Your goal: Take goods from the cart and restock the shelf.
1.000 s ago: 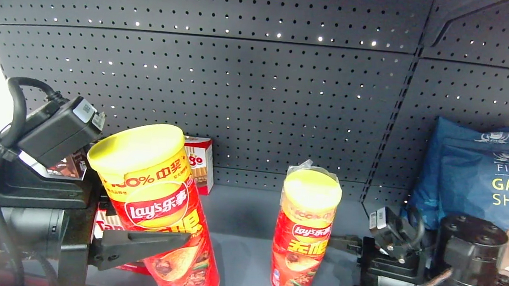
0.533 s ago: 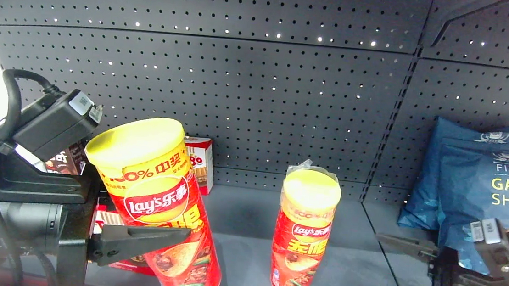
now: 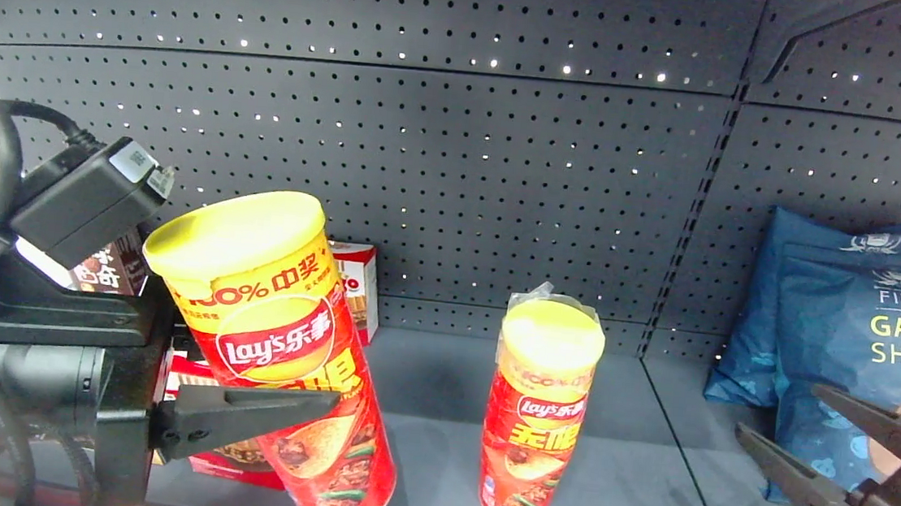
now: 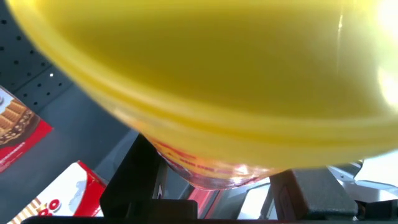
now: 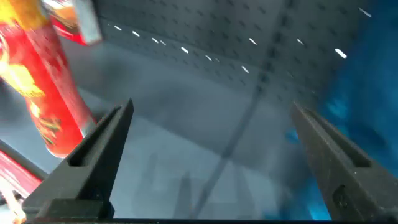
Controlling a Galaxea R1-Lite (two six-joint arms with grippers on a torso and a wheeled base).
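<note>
My left gripper (image 3: pixel 282 405) is shut on a red chips can with a yellow lid (image 3: pixel 279 352), holding it tilted above the left end of the shelf (image 3: pixel 438 399). In the left wrist view the can's lid (image 4: pixel 217 81) looms above the left gripper (image 4: pixel 217 190). A second, matching can (image 3: pixel 541 412) stands upright mid-shelf, a scrap of clear wrap on its lid. My right gripper (image 3: pixel 779 410) is open at the lower right, well to the right of that can and in front of the blue bags. From the right wrist, the open gripper (image 5: pixel 211 121) faces bare shelf, the standing can (image 5: pixel 43 93) off to one side.
Blue chip bags (image 3: pixel 860 321) lean against the perforated back panel (image 3: pixel 456 188) on the right. Behind and under the held can sit a red-and-white box (image 3: pixel 357 277), a brown box (image 3: pixel 102 271) and a red box (image 3: pixel 228 462). A panel seam (image 3: pixel 683 249) divides the shelf bays.
My right gripper, which stood around the standing can, has pulled away to the right and up, leaving the can upright. My left gripper has raised its can slightly up and left.
</note>
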